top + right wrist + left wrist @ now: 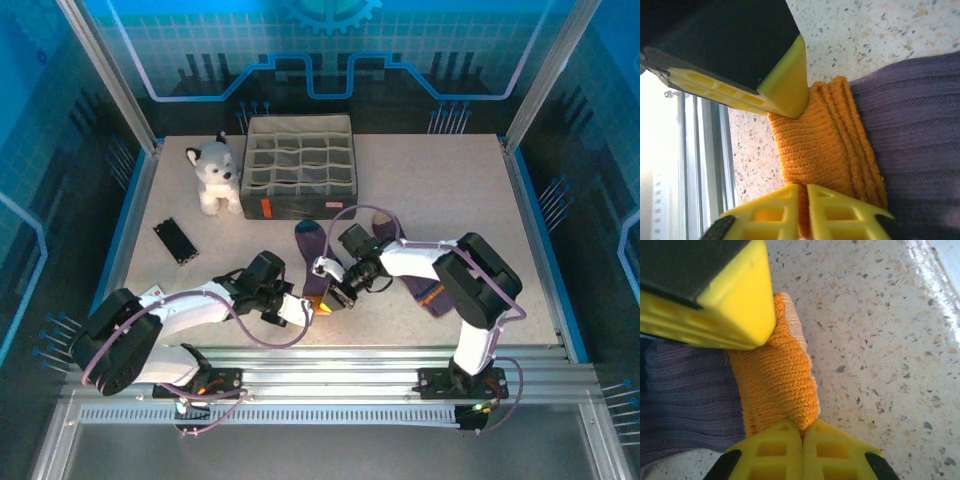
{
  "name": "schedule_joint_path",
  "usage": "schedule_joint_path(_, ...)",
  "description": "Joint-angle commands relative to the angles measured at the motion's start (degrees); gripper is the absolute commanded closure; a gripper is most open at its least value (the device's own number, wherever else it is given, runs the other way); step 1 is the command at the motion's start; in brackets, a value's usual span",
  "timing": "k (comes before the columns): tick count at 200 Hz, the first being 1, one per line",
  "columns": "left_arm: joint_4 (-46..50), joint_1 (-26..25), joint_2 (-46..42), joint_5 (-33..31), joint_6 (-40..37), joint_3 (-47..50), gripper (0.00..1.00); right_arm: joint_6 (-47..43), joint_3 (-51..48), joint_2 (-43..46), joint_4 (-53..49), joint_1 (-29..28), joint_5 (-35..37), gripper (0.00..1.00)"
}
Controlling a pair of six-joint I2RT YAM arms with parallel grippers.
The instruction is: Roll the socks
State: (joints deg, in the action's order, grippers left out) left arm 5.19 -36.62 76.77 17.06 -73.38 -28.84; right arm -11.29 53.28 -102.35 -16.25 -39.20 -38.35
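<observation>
top external: a speckled bench [450,180] is seen with both arms reaching in from its near edge. a navy-toed sock [310,245] is laid near the middle of the bench, toe toward the far edge, its purple body running toward the near edge. a tan-toed sock [433,296] is laid just beside it on the right, partly covered by the right arm. the left gripper [303,310] and the right gripper [330,297] are brought together at the near end of the navy-toed sock, almost touching. a grey compartment box [310,207] is set at the far edge, a plush husky [212,175] is stood just left of it, and a small black object [174,241] is laid toward the left edge.

left wrist: the left gripper [782,385] is pressed together on the orange cuff [775,385] of the navy-toed sock. the cuff is pinched between the two yellow fingers at the bottom of the view. the purple ribbed body [690,395] is spread to the left, flat on the bench.

right wrist: the same orange cuff, folded into layers, is seen between the fingers of the right gripper [799,150]. the left gripper's fingertip [790,85] is touching the cuff's top edge, and the right gripper's fingers are met at its bottom. whether the cuff is truly pinched cannot be told. the purple body is stretched to the right. metal rails [705,160] at the near edge are seen on the left.
</observation>
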Motion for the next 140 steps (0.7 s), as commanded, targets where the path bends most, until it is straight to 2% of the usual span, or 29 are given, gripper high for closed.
schedule_joint_path(1, 6.91, -0.21, 1.35, 3.69, 1.14, -2.14, 1.0, 1.91, -4.68, 6.12, 7.78, 0.94, 2.68, 0.78)
schedule_joint_path(29, 11.23, 1.03, 2.63, 4.87, 1.84, -4.07, 1.0, 3.42, -11.55, 11.46, 17.92, 0.93, 3.92, 0.62)
schedule_joint_path(56, 18.16, 3.58, 5.44, 8.33, 1.68, -8.59, 1.0, 3.65, -17.84, 15.71, 27.26, 0.53, 6.88, 0.56)
schedule_joint_path(81, 24.43, 5.81, 8.18, 10.83, 2.02, -13.87, 1.0, -0.51, -22.91, 19.72, 33.26, -2.81, 14.89, 0.53)
schedule_joint_path(120, 32.22, 8.02, 13.03, 13.44, 1.23, -21.08, 1.0, -9.02, -26.38, 22.64, 36.11, -10.64, 29.91, 0.51)
schedule_joint_path(140, 33.73, 8.11, 14.65, 13.61, 1.05, -22.97, 1.0, -11.8, -27.23, 23.09, 37.44, -13.28, 34.5, 0.49)
